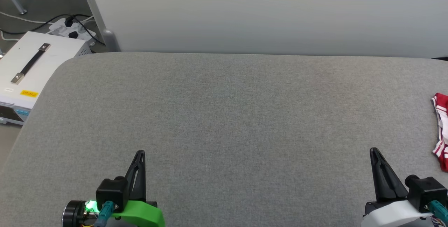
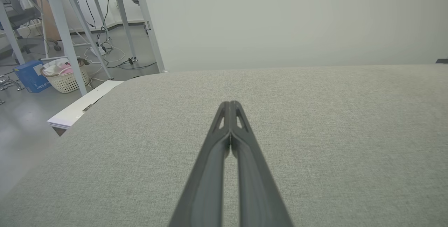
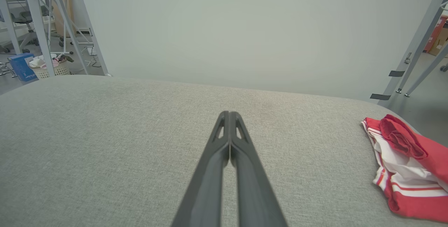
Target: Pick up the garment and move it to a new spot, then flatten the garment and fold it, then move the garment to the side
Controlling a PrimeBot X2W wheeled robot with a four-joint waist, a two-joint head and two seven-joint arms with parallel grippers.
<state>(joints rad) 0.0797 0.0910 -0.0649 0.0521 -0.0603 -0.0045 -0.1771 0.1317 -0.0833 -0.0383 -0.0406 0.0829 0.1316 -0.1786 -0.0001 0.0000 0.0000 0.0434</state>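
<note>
The garment (image 1: 441, 129) is a red and white bundle with striped trim, lying at the table's far right edge and partly cut off by the head view. In the right wrist view the garment (image 3: 406, 164) lies crumpled to the right of my fingers. My right gripper (image 1: 373, 151) is shut and empty near the front edge, left of the garment and apart from it; its tips (image 3: 229, 113) press together. My left gripper (image 1: 140, 153) is shut and empty at the front left, fingertips (image 2: 230, 103) closed over bare cloth.
The grey fabric table (image 1: 224, 115) spans the view, with a pale wall panel (image 1: 266, 13) behind it. A white box with a strap handle (image 1: 31, 66) and a power strip (image 1: 70, 29) sit on the floor at the left. Desk legs and a laundry basket (image 2: 66, 76) stand beyond.
</note>
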